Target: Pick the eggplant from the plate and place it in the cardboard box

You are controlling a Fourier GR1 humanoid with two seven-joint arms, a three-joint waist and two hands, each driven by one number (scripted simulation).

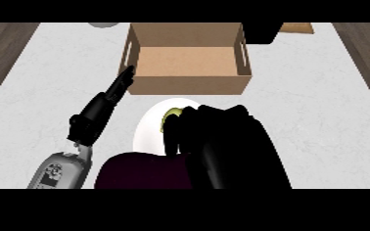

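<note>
White counter (303, 122): open cardboard box (186, 61), no readable print. Right hand (224, 142) curled around eggplant (141, 172) over plate (150, 127); left hand (101, 110) straight-fingered.

Matt brown cardboard box (189, 58), smooth white plate (150, 127) with slight sheen, dark purple eggplant (141, 171) with smooth dull skin, pale faintly marbled stone-look counter (65, 78), wood-grain strips at side edges (13, 41), matt black hands (101, 110), grey plastic-looking forearm (59, 170).

just the one head cam, looked steeply down at the worktop (65, 78), faced away from the robot, sat really close to its right hand (231, 147), cardboard box (188, 58) further out
</note>
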